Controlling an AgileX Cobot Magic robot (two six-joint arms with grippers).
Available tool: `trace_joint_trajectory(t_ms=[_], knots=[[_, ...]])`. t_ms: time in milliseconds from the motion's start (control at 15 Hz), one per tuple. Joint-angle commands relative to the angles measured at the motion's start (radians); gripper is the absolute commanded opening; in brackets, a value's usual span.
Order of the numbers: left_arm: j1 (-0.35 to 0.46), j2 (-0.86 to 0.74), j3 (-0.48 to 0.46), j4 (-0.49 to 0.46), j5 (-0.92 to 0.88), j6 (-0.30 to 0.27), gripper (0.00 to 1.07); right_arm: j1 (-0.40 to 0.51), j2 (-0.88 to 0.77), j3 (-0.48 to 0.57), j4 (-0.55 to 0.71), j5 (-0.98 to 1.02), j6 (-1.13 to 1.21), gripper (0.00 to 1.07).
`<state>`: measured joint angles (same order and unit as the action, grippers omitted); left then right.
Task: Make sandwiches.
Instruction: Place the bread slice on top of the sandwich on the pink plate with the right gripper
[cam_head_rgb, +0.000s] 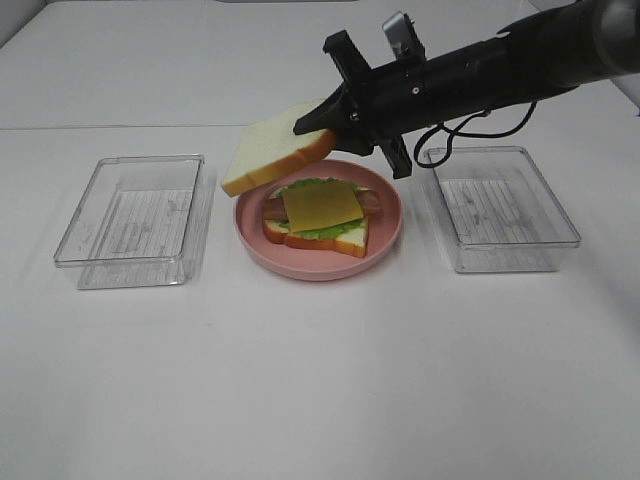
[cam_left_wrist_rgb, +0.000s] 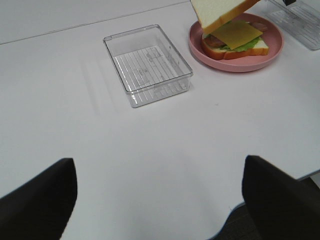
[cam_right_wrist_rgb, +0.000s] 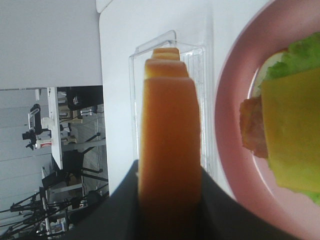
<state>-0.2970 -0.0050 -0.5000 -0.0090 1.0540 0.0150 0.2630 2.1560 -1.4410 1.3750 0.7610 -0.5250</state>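
Reaching across the plate, right claw clamping tilted bread slice, left claw spread wide

Right arm outstretched, jaws clamped; left gripper wide apart.

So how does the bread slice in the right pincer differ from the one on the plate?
The held slice hangs tilted above the pink plate, clamped at one edge by the right pincer; the bottom slice lies flat on the plate. The held slice is bare; the bottom one carries lettuce, meat and cheese. Both are white with orange-brown crust.
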Motion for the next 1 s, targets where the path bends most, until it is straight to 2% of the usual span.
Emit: trace_joint_trajectory(t_ms=[67, 533, 733, 1000], knots=[[-0.001, -0.02, 0.002, -0.002, -0.01, -0.002, 0.85, -0.004, 0.033, 0.004, 0.026, -0.016, -0.014, 0.0], [-0.001, -0.02, 0.002, -0.002, -0.01, -0.002, 0.85, -0.006, 0.059, 0.004, -0.009, -0.07, -0.005, 0.0], [-0.001, -0.02, 0.002, -0.002, -0.01, -0.002, 0.85, -0.006, 0.059, 0.004, -0.115, -0.074, 0.072, 0.0], [-0.001, -0.02, 0.002, -0.002, -0.01, -0.002, 0.85, -0.006, 0.059, 0.004, -0.127, -0.086, 0.081, 0.0]])
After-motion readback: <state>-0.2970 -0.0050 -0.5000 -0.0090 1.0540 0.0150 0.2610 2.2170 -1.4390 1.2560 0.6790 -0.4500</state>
